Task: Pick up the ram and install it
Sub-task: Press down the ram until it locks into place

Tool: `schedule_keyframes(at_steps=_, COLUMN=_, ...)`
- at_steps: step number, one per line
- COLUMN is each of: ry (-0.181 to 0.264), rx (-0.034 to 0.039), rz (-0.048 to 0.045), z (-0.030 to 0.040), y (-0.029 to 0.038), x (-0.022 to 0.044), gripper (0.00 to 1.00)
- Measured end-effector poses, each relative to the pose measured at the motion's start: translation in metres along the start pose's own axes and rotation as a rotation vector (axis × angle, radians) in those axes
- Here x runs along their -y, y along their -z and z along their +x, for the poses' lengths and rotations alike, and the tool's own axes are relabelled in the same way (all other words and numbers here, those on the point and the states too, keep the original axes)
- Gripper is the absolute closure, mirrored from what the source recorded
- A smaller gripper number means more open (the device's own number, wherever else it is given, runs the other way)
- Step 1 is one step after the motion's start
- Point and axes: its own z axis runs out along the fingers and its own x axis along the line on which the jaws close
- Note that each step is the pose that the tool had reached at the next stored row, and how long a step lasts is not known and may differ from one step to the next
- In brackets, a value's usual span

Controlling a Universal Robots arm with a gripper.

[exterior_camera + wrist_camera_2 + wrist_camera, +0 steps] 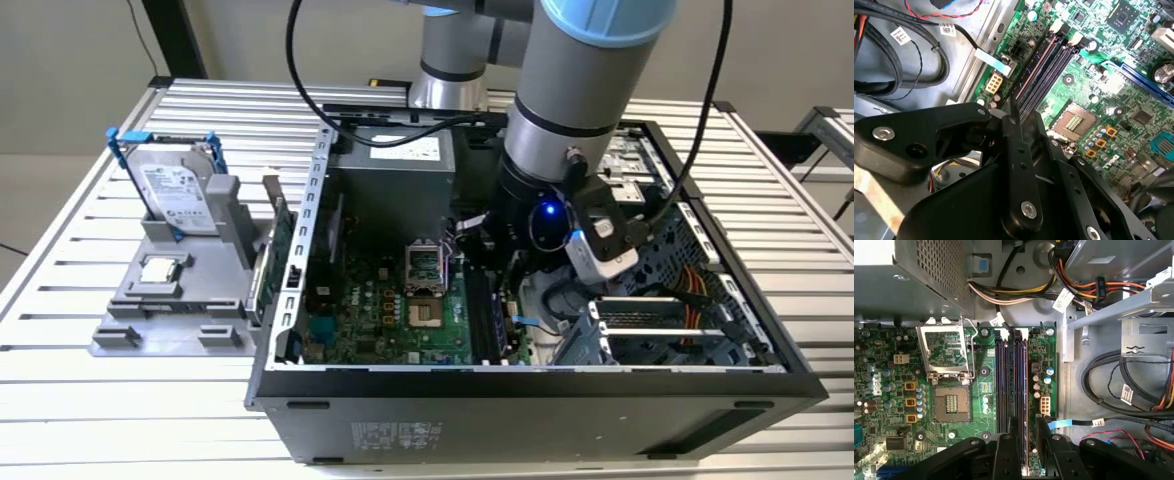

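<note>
The ram (1026, 390) is a slim dark stick standing in the black memory slot nearest the case wall, on the green motherboard (984, 370). In the second wrist view the ram (1034, 67) runs along the slots with a reddish edge. My gripper (1026, 440) straddles one end of the stick, a black finger (1013, 437) on each side with a small gap showing to the stick. The same gripper (1024, 117) hangs low over the slots inside the open computer case (534, 385). In the exterior view the arm's wrist (554, 215) covers most of the fingers.
An open processor socket (951, 405) lies beside the slots. Cable bundles (1114, 385) and a metal drive cage (654, 325) crowd the slot side. The power supply (394, 185) sits at the case's back. Outside the case, a grey holder (174, 320) carries a hard drive (174, 190) and a processor chip (160, 268).
</note>
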Motion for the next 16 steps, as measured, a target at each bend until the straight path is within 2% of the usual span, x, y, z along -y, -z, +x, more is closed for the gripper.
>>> schedule_keyframes(at_steps=1, ry=0.000, rx=0.0000, rz=0.0000, z=0.0000, y=0.0000, x=0.0000, gripper=1.00)
schedule_keyframes(at_steps=16, ry=-0.003, rx=-0.0001, rz=-0.0008, z=0.0000, y=0.0001, x=0.0000, gripper=1.00)
